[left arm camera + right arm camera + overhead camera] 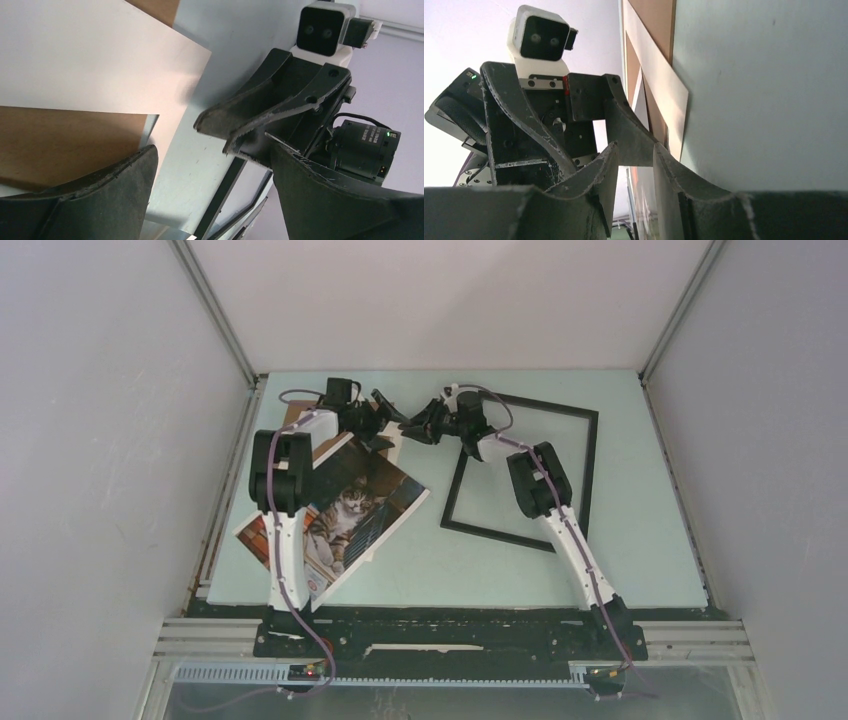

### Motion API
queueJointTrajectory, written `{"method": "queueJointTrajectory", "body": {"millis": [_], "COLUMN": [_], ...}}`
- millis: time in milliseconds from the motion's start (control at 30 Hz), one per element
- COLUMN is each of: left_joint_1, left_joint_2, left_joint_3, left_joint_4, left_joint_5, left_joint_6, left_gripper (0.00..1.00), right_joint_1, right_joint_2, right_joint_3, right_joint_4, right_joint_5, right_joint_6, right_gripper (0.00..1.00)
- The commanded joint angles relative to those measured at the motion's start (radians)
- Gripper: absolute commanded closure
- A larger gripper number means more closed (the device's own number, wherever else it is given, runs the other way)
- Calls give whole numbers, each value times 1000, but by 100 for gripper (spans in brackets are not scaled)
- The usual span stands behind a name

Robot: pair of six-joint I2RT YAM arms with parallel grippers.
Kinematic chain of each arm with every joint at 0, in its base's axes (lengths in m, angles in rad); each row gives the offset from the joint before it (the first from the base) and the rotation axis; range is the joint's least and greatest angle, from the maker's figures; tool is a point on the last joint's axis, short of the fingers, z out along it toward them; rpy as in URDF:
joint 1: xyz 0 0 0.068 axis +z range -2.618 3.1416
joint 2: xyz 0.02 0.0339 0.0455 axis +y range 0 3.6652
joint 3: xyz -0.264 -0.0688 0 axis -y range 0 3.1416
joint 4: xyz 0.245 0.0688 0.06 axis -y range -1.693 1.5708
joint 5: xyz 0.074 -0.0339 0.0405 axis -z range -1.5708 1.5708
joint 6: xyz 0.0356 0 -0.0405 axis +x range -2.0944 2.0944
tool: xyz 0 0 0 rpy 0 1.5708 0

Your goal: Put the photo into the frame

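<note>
On the pale green table point(620, 540) there is one photo point(350, 505) and one frame point(495, 536). The photo, which shows a cat, lies askew on the left part of the table, partly under the left arm. It is outside the frame and close to it. The black frame lies tilted on the right part, with the right arm above it.

There are two arms and two claws, and the claws meet nose to nose at the far side of the table. The left gripper point(212, 162) stands wide open and has hold of nothing. The right gripper point(635, 150) shows only a narrow gap between its fingers, and nothing is seen in that gap.

One white sheet point(90, 55) lies near the claws. Brown cardboard point(65, 145) shows on two sides of it – whether it is one board or two, I cannot tell.

The only writing is a small label on the black motor point(367, 147) behind the right claw – too small to read.
</note>
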Motion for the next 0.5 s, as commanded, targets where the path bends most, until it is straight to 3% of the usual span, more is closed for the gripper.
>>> {"method": "queueJointTrajectory", "body": {"millis": [0,133,267,467], "left_joint_1": [-33,-54,-83,-115], "left_joint_2": [29,57,76,12], "left_joint_3": [44,56,63,67], "left_joint_4": [-6,-7,-7,-36], "left_joint_5": [20,42,57,57], "left_joint_6": [3,1,1,45], "left_gripper": [7,7,7,7], "right_joint_1": [-19,-61,-95,-121], "right_joint_2": [-186,-372,-504,-566], "right_joint_3": [-131,-369,-461,-529], "right_joint_4": [93,-81,-333,-406], "right_joint_5": [-25,58,154,168], "right_joint_6": [0,-202,-426,-502], "right_gripper": [61,55,46,44]}}
